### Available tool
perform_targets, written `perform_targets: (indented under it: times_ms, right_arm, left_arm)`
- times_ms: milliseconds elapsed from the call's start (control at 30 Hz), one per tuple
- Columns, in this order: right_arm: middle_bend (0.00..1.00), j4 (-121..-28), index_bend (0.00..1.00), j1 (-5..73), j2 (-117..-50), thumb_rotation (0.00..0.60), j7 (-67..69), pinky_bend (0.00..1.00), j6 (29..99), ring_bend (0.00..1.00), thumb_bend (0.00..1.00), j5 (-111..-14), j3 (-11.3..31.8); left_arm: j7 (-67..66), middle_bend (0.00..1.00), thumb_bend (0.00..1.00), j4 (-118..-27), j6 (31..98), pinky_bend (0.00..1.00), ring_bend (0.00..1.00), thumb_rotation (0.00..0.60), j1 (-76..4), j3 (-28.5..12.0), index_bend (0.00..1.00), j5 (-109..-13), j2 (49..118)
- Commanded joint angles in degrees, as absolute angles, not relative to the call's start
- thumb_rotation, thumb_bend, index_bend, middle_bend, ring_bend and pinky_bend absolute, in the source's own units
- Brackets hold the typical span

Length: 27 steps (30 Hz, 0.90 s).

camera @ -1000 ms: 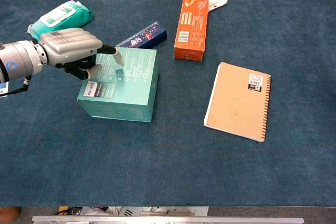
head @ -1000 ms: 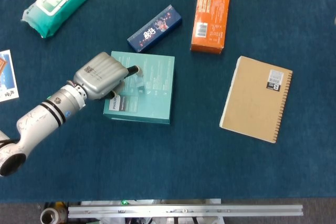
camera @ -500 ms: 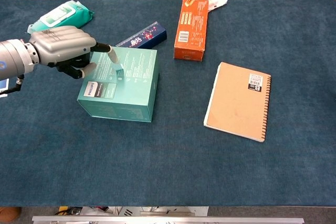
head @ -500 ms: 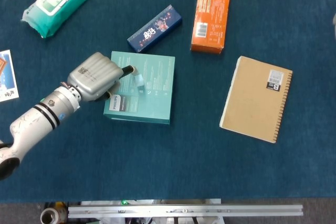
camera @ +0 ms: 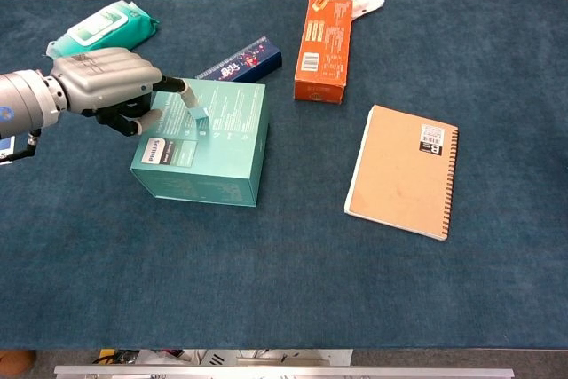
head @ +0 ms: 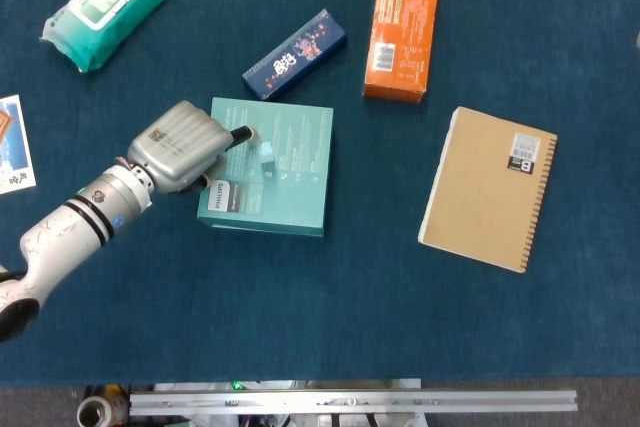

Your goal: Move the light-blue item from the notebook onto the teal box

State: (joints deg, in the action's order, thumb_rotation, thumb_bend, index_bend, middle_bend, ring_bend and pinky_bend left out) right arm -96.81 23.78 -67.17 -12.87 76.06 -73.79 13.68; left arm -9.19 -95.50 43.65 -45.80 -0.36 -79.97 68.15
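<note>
My left hand (head: 180, 147) sits beside the blue item (head: 266, 154) on the teal box (head: 285, 182); grip unclear. Withdrawing carelessly could knock it off.

Small light-blue item (head: 267, 154) atop flat teal box (head: 290, 187) left of frame centre; tan spiral notebook (head: 488, 187) lying bare at right.

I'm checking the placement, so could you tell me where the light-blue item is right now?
In both views the light-blue item lies on top of the teal box, left of centre, right beside the left hand.
</note>
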Motion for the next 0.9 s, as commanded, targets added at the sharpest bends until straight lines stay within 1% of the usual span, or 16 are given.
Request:
perform_targets:
  times_ms: [33, 367, 900]
  right_arm:
    - [0.98, -96.82, 0.67, 23.77, -67.16, 0.6, -12.96, 1.0, 76.12, 1.0, 0.48, -73.85, 13.7]
    - [0.98, -96.93, 0.67, 23.73, -67.2, 0.6, -13.04, 1.0, 76.1, 1.0, 0.48, -73.89, 13.72]
    - [0.98, -96.97, 0.67, 23.47, -67.02, 0.6, -12.67, 1.0, 76.28, 1.0, 0.48, -73.95, 13.8]
  left_arm:
    - [-9.22, 1.0, 0.76, -95.57, 43.83, 0.97, 1.0, 0.6, -45.75, -0.41, 0.24, -79.96, 68.04]
    - [-8.8, 1.0, 0.76, -96.85, 45.27, 0.97, 1.0, 0.6, -44.97, 0.02, 0.24, -81.5, 66.97]
    - [-10.0, 1.0, 0.76, -96.66, 44.55, 0.97, 1.0, 0.6, -45.1, 0.07, 0.24, -80.75, 67.97]
